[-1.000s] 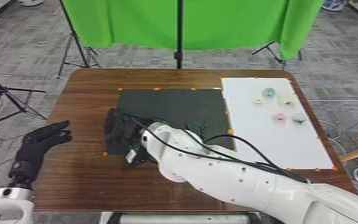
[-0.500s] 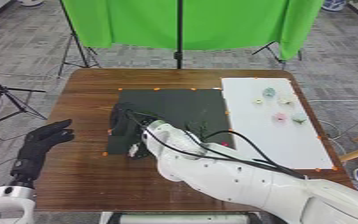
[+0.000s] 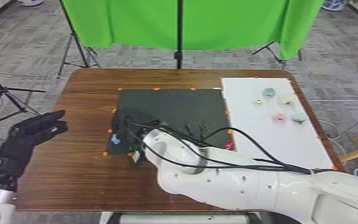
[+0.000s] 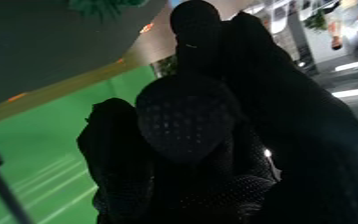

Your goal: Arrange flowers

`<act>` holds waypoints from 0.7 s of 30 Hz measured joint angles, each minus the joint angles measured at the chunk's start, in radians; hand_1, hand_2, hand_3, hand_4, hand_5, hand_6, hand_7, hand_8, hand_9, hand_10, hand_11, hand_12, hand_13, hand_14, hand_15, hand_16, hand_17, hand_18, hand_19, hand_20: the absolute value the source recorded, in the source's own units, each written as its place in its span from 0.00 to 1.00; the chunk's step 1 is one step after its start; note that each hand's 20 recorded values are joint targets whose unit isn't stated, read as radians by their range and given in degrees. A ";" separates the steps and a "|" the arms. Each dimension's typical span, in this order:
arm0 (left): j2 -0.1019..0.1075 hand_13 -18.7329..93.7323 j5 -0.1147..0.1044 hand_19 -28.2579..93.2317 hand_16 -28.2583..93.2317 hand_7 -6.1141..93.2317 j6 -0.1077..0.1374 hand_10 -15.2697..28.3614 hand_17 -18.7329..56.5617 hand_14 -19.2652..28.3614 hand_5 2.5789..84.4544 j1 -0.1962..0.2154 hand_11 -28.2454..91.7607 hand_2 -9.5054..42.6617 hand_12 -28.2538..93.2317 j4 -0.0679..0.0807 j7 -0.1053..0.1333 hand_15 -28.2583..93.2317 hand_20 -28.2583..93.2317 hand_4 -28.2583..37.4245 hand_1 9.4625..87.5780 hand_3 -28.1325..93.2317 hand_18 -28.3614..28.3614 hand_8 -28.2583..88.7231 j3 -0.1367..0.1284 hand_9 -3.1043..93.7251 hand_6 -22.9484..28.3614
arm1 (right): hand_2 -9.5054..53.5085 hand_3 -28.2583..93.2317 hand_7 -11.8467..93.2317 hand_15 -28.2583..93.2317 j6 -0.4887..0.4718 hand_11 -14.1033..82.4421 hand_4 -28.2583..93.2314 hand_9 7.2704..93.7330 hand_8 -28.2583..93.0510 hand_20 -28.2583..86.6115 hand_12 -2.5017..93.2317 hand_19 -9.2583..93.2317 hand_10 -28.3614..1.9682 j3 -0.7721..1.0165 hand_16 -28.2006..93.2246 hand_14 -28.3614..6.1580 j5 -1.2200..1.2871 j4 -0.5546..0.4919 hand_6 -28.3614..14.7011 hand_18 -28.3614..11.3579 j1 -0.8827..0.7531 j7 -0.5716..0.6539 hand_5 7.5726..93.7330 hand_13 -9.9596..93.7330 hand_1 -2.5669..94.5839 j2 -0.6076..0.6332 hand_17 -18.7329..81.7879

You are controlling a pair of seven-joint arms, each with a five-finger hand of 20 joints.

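My left hand (image 3: 35,131) is raised at the table's left side, open, with nothing in it. My right hand (image 3: 127,125) is over the left part of the dark mat (image 3: 171,100). A small light-blue piece (image 3: 115,139) shows beside it at the mat's left edge; whether the hand touches it, I cannot tell. Dark green foliage (image 3: 193,129) lies on the mat near my right forearm, and a red flower (image 3: 230,145) is at the forearm's far side. In the right wrist view, my right hand (image 4: 189,120) stands near green leaves (image 4: 104,5) on the dark surface.
On the white board (image 3: 255,135) at the right are a blue-green flower (image 3: 269,92), pale yellow flowers (image 3: 285,100), a pink flower (image 3: 278,117) and a pale green one (image 3: 300,118). A green cloth (image 3: 131,25) hangs behind the table.
My right hand has turned a little at the mat's left edge, and its forearm has swung. The light-blue piece has come into sight. My left hand has risen.
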 measured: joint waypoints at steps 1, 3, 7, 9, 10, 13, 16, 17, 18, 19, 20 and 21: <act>-0.008 0.53 0.000 0.38 0.22 0.19 -0.007 0.68 0.41 0.80 0.54 0.010 0.43 0.23 0.34 -0.024 0.019 0.46 0.42 0.22 0.33 0.78 0.75 0.19 -0.012 0.51 0.55 | 0.00 0.72 0.31 0.69 0.021 0.24 0.10 0.92 0.25 0.71 0.46 1.00 0.65 -0.018 0.53 0.81 0.000 -0.014 0.73 0.44 0.008 0.020 0.69 0.99 0.61 0.006 0.84; -0.004 0.53 -0.003 0.38 0.22 0.19 0.026 0.68 0.40 0.80 0.54 0.013 0.43 0.23 0.34 -0.053 0.019 0.45 0.42 0.22 0.33 0.78 0.75 0.19 0.010 0.51 0.55 | 0.00 0.72 0.31 0.69 0.027 0.25 0.11 0.92 0.25 0.71 0.47 1.00 0.65 -0.020 0.53 0.81 0.000 -0.016 0.74 0.44 0.008 0.024 0.68 0.99 0.61 0.009 0.84; 0.081 0.53 -0.002 0.38 0.22 0.19 0.321 0.68 0.40 0.80 0.54 -0.021 0.43 0.23 0.34 -0.057 -0.157 0.45 0.42 0.22 0.33 0.78 0.76 0.19 0.215 0.51 0.55 | 0.00 0.72 0.31 0.69 -0.023 0.25 0.11 0.92 0.24 0.71 0.48 1.00 0.66 0.004 0.53 0.81 -0.002 -0.011 0.73 0.43 0.000 0.007 0.68 0.99 0.60 0.013 0.83; 0.117 0.53 0.002 0.38 0.22 0.19 0.454 0.68 0.40 0.80 0.54 -0.037 0.43 0.23 0.34 -0.057 -0.275 0.45 0.42 0.22 0.33 0.78 0.76 0.19 0.302 0.51 0.55 | 0.00 0.72 0.30 0.69 -0.039 0.25 0.11 0.92 0.24 0.71 0.48 1.00 0.66 0.005 0.53 0.81 -0.013 -0.015 0.73 0.43 0.002 0.005 0.68 0.99 0.60 0.021 0.83; 0.121 0.53 0.004 0.38 0.22 0.19 0.480 0.68 0.40 0.80 0.54 -0.038 0.43 0.23 0.34 -0.056 -0.311 0.45 0.42 0.22 0.33 0.78 0.76 0.19 0.316 0.51 0.55 | 0.00 0.72 0.30 0.69 -0.039 0.25 0.11 0.93 0.24 0.71 0.48 1.00 0.66 0.004 0.53 0.81 -0.019 -0.021 0.73 0.43 0.004 0.005 0.68 0.99 0.60 0.027 0.83; 0.107 0.53 0.005 0.38 0.22 0.19 0.464 0.68 0.40 0.80 0.54 -0.031 0.43 0.23 0.34 -0.047 -0.317 0.45 0.42 0.22 0.33 0.78 0.76 0.19 0.296 0.51 0.55 | 0.00 0.72 0.30 0.69 -0.029 0.26 0.11 0.93 0.24 0.71 0.48 1.00 0.66 0.006 0.53 0.81 -0.045 -0.066 0.73 0.42 0.016 0.006 0.68 0.99 0.60 0.059 0.83; 0.094 0.53 0.005 0.38 0.22 0.19 0.430 0.68 0.40 0.81 0.54 -0.027 0.43 0.23 0.34 -0.043 -0.285 0.45 0.42 0.22 0.33 0.78 0.76 0.19 0.263 0.51 0.55 | 0.00 0.73 0.30 0.69 -0.012 0.28 0.11 0.92 0.25 0.72 0.48 1.00 0.65 0.049 0.53 0.80 -0.084 -0.146 0.72 0.41 0.017 0.002 0.68 0.99 0.59 0.108 0.82; 0.093 0.53 0.005 0.38 0.22 0.19 0.429 0.68 0.40 0.81 0.54 -0.027 0.43 0.23 0.34 -0.043 -0.281 0.45 0.42 0.22 0.33 0.78 0.76 0.19 0.259 0.51 0.55 | 0.00 0.73 0.30 0.70 -0.004 0.28 0.11 0.92 0.25 0.72 0.48 1.00 0.65 0.079 0.53 0.79 -0.094 -0.176 0.71 0.41 0.012 -0.003 0.68 0.98 0.58 0.125 0.82; 0.093 0.53 0.005 0.38 0.22 0.19 0.429 0.68 0.40 0.81 0.54 -0.027 0.43 0.23 0.34 -0.044 -0.281 0.46 0.42 0.22 0.33 0.78 0.76 0.19 0.256 0.51 0.55 | 0.00 0.73 0.30 0.70 0.001 0.29 0.11 0.92 0.25 0.72 0.48 1.00 0.65 0.120 0.53 0.78 -0.103 -0.208 0.71 0.40 0.000 -0.009 0.69 0.98 0.58 0.143 0.81; 0.093 0.53 0.006 0.38 0.22 0.19 0.429 0.68 0.40 0.81 0.54 -0.026 0.43 0.23 0.34 -0.046 -0.281 0.46 0.42 0.22 0.33 0.78 0.76 0.19 0.254 0.51 0.55 | 0.00 0.73 0.30 0.70 0.005 0.30 0.11 0.91 0.26 0.71 0.47 1.00 0.65 0.166 0.53 0.78 -0.112 -0.240 0.71 0.40 -0.016 -0.016 0.69 0.97 0.57 0.160 0.81; 0.093 0.53 0.007 0.38 0.22 0.19 0.429 0.68 0.40 0.80 0.54 -0.025 0.43 0.23 0.34 -0.048 -0.282 0.46 0.42 0.22 0.33 0.78 0.76 0.19 0.251 0.51 0.55 | 0.00 0.74 0.30 0.70 0.009 0.31 0.11 0.90 0.26 0.71 0.46 1.00 0.64 0.215 0.53 0.77 -0.121 -0.274 0.70 0.40 -0.035 -0.025 0.69 0.96 0.56 0.177 0.80; 0.093 0.53 0.008 0.38 0.22 0.19 0.430 0.68 0.41 0.80 0.54 -0.023 0.43 0.23 0.34 -0.052 -0.284 0.46 0.42 0.22 0.33 0.78 0.76 0.19 0.248 0.51 0.55 | 0.00 0.74 0.29 0.70 0.015 0.32 0.11 0.90 0.26 0.71 0.45 1.00 0.64 0.265 0.53 0.76 -0.132 -0.309 0.70 0.39 -0.057 -0.037 0.69 0.96 0.55 0.197 0.80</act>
